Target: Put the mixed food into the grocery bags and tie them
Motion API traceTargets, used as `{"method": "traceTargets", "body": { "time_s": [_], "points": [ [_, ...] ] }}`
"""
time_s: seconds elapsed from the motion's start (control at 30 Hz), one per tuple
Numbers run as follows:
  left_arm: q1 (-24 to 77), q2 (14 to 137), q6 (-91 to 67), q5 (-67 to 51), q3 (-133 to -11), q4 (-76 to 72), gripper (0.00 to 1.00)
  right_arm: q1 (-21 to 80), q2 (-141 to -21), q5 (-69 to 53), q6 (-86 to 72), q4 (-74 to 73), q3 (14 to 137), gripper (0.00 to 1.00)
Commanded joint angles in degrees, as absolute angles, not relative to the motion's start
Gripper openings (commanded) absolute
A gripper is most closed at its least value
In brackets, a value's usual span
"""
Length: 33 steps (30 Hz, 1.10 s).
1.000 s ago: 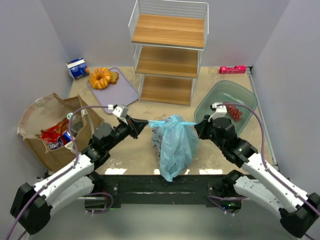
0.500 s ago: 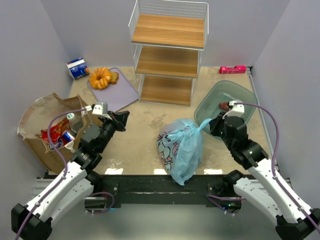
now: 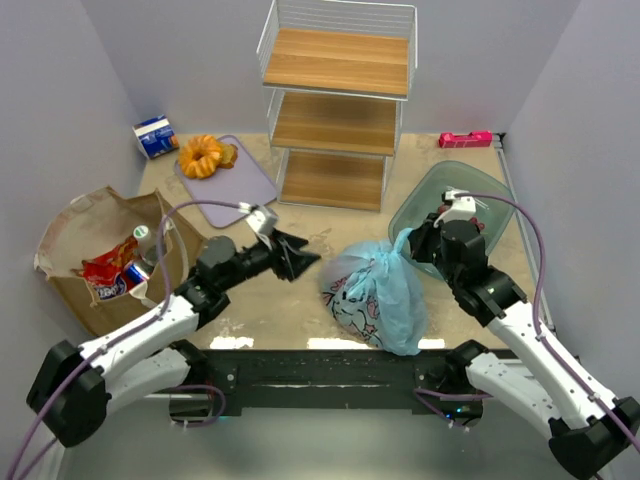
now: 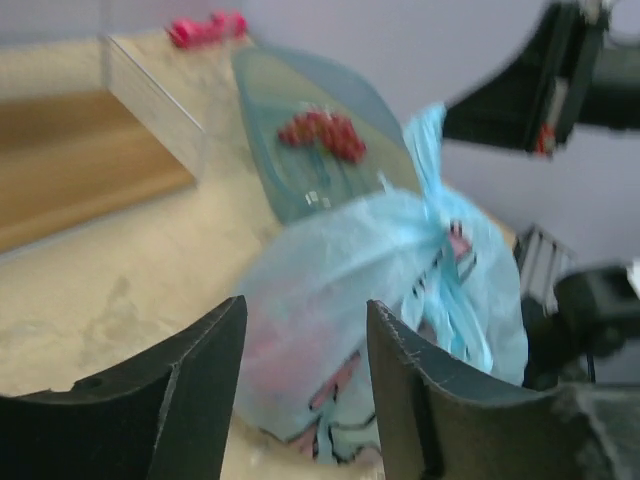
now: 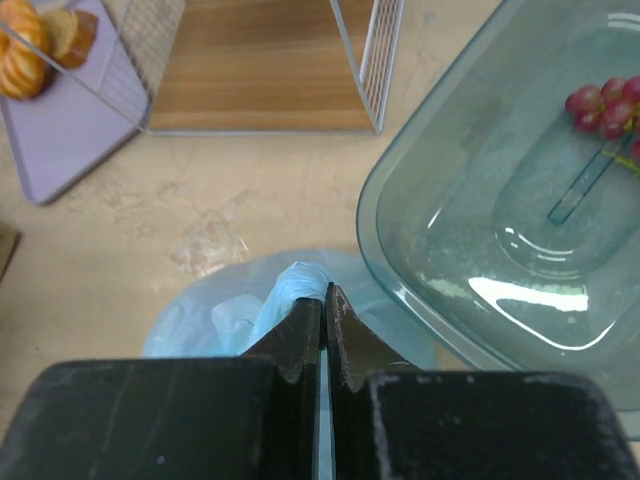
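Two tools bear on one item: the thin light-blue plastic bag with small print (image 3: 375,295), lying on the surface (image 3: 270,310) at lower centre of the top view, closest to the arm bases. The bag is filled and rounded, and pink and dark shapes show on the film. Its contents cannot be identified.

The neck is gathered into a twisted tail (image 3: 403,243) that rises toward the upper right, so the bag's long axis runs from lower centre to upper right.

The right tool (image 3: 413,243) is pressed together on that tail. In the right wrist view both fingers (image 5: 300,335) meet with blue film pinched at their tips.

The left tool (image 3: 300,258) is spread and holds nothing. It sits just left of the bag, pointing at it, apart from the film. The tail stands on the far side of the bag body from this tool.

Judgement: tying needs a second grip on the neck, so the left tool must pass over or around the bag body. Whether a knot exists cannot be told.

Farther back, right of centre, a green translucent bowl (image 3: 470,185) holds red grapes (image 5: 600,100), not yet bagged.

At mid-left, the large brown paper bag with white loop handles (image 3: 75,225) stands open. Inside are:
- a red crinkly snack packet (image 3: 105,270)
- a red-blue drink can (image 3: 133,275)
- a clear bottle with green label (image 3: 143,237)
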<state>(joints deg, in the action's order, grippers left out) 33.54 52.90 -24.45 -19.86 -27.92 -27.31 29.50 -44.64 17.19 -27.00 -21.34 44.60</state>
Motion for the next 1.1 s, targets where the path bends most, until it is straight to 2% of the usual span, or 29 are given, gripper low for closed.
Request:
{"method": "traceTargets", "body": {
  "time_s": [0.0,0.1,0.2,0.53,0.63,0.73,0.77,0.83,0.87,0.9,0.93,1.07],
  "points": [
    [44.37,57.47,-20.04,-23.21,-28.73,-30.59,0.71,29.27,-44.30,14.15,-27.77,-18.02,42.28,0.00],
    [48.51,60.37,-21.00,-23.82,-28.13,-34.43,0.81,29.27,-43.51,13.54,-28.04,-18.19,40.96,0.00],
    [51.67,62.57,-20.57,-22.69,-29.08,-34.55,0.84,29.36,-42.89,12.84,-28.39,-18.28,39.99,0.00],
    [55.10,67.94,-16.70,-18.20,-32.60,-28.30,0.88,29.36,-42.28,11.60,-28.39,-18.02,39.38,0.00],
    [55.37,68.73,-16.70,-17.14,-33.48,-27.95,0.83,29.35,-42.28,11.51,-28.48,-17.67,39.11,0.00],
    [55.72,70.13,-17.31,-16.35,-34.28,-28.04,0.70,29.27,-42.54,11.51,-28.56,-17.58,38.94,0.00],
    [55.72,70.83,-17.66,-16.09,-34.63,-27.95,0.54,29.27,-42.54,11.69,-28.56,-17.67,38.85,0.00],
    [56.07,71.45,-17.75,-15.91,-34.72,-28.21,0.34,29.27,-42.45,11.95,-28.48,-17.84,38.85,0.00],
    [56.16,71.80,-17.84,-14.95,-35.24,-27.69,0.12,29.35,-42.28,12.21,-28.22,-18.02,38.85,0.00],
    [56.08,71.81,-17.84,-14.25,-35.24,-26.29,0.03,29.36,-42.01,12.74,-28.13,-18.10,38.93,0.00],
    [56.07,71.46,-17.75,-13.72,-35.33,-25.67,0.00,29.27,-42.01,12.92,-27.86,-18.37,39.11,0.00],
    [55.72,64.37,-16.27,-4.26,-35.86,-21.63,0.00,29.27,-42.27,14.94,-25.15,-20.21,43.31,0.00]
  ]
}}
